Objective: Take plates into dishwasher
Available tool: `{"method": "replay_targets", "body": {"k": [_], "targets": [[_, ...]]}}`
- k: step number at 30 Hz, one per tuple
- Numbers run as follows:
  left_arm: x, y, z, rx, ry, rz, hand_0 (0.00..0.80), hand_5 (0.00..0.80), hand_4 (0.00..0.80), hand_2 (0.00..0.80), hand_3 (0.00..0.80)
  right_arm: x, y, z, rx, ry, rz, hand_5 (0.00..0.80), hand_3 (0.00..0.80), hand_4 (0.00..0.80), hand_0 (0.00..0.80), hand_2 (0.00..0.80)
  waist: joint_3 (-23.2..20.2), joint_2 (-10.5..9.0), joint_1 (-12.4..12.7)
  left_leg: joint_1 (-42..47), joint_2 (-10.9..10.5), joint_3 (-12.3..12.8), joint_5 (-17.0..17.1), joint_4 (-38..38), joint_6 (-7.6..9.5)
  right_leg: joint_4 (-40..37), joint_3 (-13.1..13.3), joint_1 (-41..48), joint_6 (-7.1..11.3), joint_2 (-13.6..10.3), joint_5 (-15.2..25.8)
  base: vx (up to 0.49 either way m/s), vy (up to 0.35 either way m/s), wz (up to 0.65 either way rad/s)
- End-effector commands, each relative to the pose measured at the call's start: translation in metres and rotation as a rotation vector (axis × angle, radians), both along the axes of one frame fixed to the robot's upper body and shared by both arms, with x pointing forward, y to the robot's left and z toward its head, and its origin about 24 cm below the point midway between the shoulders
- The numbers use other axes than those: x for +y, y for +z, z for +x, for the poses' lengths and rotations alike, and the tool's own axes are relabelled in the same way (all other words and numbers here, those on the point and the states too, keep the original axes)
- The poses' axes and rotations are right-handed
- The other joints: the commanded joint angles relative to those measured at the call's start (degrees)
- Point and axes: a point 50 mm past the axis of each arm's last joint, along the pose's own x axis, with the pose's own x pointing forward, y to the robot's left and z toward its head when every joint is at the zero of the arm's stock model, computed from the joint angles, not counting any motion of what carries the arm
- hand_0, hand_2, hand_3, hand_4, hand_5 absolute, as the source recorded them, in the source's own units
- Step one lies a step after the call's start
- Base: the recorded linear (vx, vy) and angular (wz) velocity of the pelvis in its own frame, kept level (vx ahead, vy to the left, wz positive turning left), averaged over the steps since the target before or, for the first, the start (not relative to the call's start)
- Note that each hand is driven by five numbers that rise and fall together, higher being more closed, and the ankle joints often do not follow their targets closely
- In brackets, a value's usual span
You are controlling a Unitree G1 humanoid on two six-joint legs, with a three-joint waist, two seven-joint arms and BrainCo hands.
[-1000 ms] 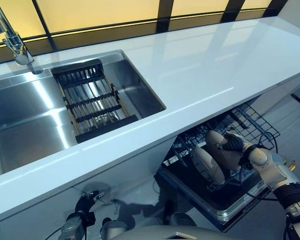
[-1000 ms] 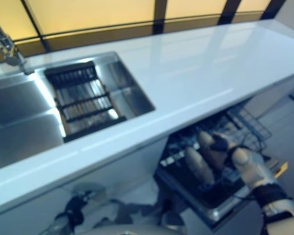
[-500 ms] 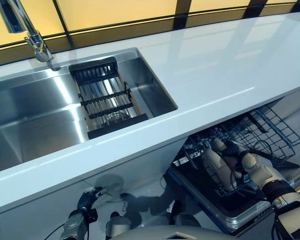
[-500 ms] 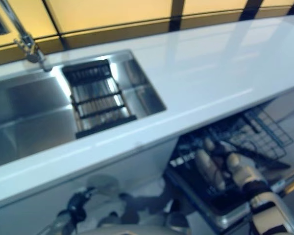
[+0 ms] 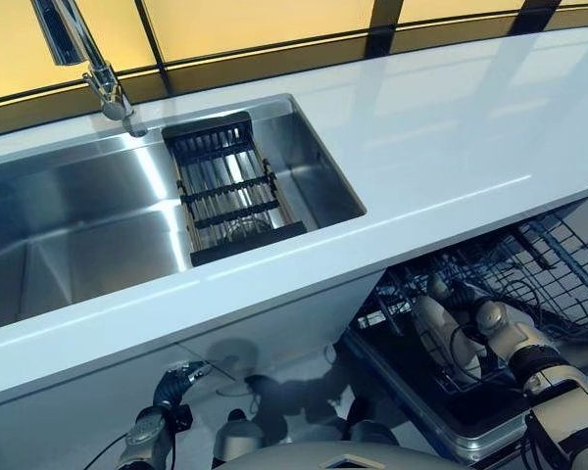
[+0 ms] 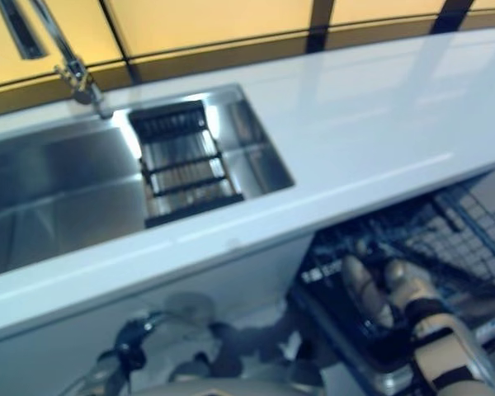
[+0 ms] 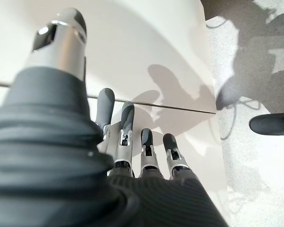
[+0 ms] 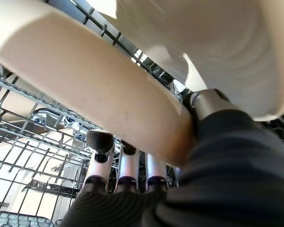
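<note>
Gripping one plate (image 5: 433,328) in dishwasher rack (image 5: 554,284) | right robot hand (image 5: 490,318) clamped on it | left robot hand (image 7: 132,142) fingers straight

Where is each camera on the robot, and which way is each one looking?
Left and right eye views: on the head, looking down at the sink, counter and dishwasher rack; both share the right hand holding a plate.
Left wrist view: on the left wrist, facing a white cabinet front; left hand open.
Right wrist view: on the right wrist, facing plate and rack up close.
</note>
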Motion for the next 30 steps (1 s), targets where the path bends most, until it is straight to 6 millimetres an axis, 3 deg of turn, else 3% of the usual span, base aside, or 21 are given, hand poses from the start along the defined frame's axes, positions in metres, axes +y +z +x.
{"method": "replay_targets", "body": {"k": [1,15,30], "targets": [[-0.011,0.02,0.05,-0.175,-0.05,-0.006,0.0,0.0,0.0,0.0,0.0,0.008,0.03,0.036,-0.093,0.007,0.01,0.0,0.0,0.0,0.0,0.0,1.05,0.13,2.07,-1.1,-3.78,-2.26,-2.98,1.41,4.75,4.37,-2.86,1.58,5.49,-4.31,-2.79,0.0,0.0,0.0],[-0.005,0.019,0.046,-0.166,-0.006,0.0,0.0,0.0,0.0,0.0,0.0,-0.005,0.045,0.03,-0.126,-0.019,0.052,0.0,0.0,0.0,0.0,0.0,0.69,-1.09,0.3,-0.11,-3.2,-1.56,-2.97,1.25,4.62,4.22,-1.2,1.89,5.15,-3.39,-3.02,0.0,0.0,0.0],[0.011,0.02,0.038,-0.152,0.105,0.036,0.0,0.0,0.0,0.0,0.0,-0.04,0.071,0.002,-0.206,-0.125,0.069,0.0,0.0,0.0,0.0,0.0,0.33,-3.87,-4.26,1.65,-1.77,0.98,-3.43,1.38,4.57,4.05,2.63,1.57,5.12,-1.41,-2.67,0.0,0.003,-0.07]]}}
